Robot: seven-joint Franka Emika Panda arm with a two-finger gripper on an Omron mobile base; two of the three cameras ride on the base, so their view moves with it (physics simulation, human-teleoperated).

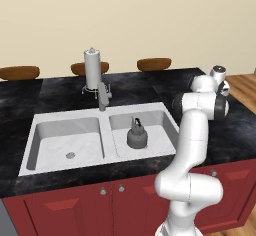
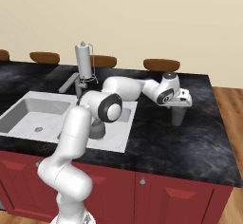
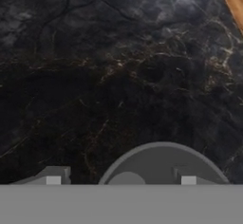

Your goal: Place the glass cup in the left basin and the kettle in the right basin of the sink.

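The kettle (image 1: 136,136) sits upright in the right basin (image 1: 162,130) of the sink (image 1: 30,140). It is small, grey and round, with a thin handle over the top. The left basin (image 1: 60,147) has a little round drain (image 1: 70,155) in its floor. A grey faucet (image 1: 104,96) stands at the back of the sink, between the two bowls. Behind the faucet is a tall white paper-towel roll (image 1: 92,69) on a stand.

The white arm reaches out to the right of the sink, over the black marble surface (image 2: 190,137). The gripper (image 2: 177,115) points down at the glass cup (image 2: 177,117), which stands upright on the surface, well apart from the sink. In the hand view the cup's round rim (image 3: 163,163) lies right below the hand, and one light grey finger tip (image 3: 53,178) shows to the left of it and one over its opening. The jaws stand wide, with the cup's left wall between them. I think they are not pressing on the glass, but the tips are mostly hidden, so I cannot be sure.

Brown stool seats (image 1: 154,64) show behind the far edge of the surface. A wood floor (image 2: 232,118) runs along the right side. Red cupboard doors (image 1: 80,210) with small round knobs are under the sink.
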